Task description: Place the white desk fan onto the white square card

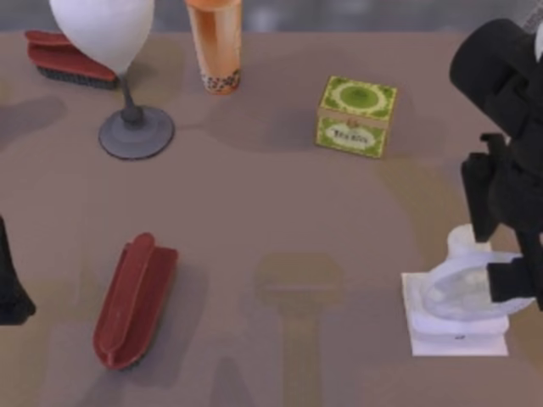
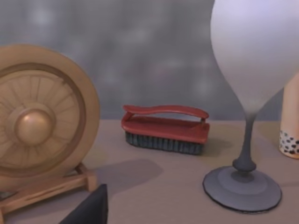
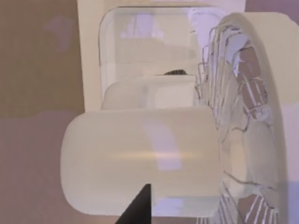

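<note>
Fan over the card, right arm on it

The fan [image 1: 462, 292] stood on the card [image 1: 458, 343] at the table's right, directly beneath the right gripper [image 1: 509, 254]; I couldn't tell its finger state. The left gripper [image 1: 10, 292] sat far off.

Matte black right arm [image 1: 501, 76], bulky rounded links, blocky black pincer [image 1: 509, 254], left arm [image 1: 10, 292] black too

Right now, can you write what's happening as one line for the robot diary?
stage: placing | white desk fan: sitting on white square card | right gripper: over fan | left arm: parked at table's left edge
</note>
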Motion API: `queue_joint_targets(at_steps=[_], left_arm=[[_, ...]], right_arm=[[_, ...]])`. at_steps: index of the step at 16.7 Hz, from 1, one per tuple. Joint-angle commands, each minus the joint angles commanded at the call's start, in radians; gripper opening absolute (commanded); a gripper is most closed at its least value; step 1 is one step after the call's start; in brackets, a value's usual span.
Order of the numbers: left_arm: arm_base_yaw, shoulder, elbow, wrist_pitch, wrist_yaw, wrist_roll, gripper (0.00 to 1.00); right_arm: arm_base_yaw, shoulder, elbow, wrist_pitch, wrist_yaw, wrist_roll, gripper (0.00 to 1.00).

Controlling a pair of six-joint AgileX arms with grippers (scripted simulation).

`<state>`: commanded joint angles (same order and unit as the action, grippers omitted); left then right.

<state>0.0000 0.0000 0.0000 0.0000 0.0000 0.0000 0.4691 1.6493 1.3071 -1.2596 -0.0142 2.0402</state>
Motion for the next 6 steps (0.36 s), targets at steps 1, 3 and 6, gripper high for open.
queue_joint_targets(at_steps=[1, 3, 6], left_arm=[[0.0, 0.0, 0.0, 0.0, 0.0, 0.0, 1.0], [0.0, 0.0, 0.0, 0.0, 0.0, 0.0, 1.0], [0.0, 0.0, 0.0, 0.0, 0.0, 0.0, 1.0]], right_arm=[[0.0, 0.0, 0.0, 0.0, 0.0, 0.0, 1.0], [0.0, 0.0, 0.0, 0.0, 0.0, 0.0, 1.0], [0.0, 0.0, 0.0, 0.0, 0.0, 0.0, 1.0]])
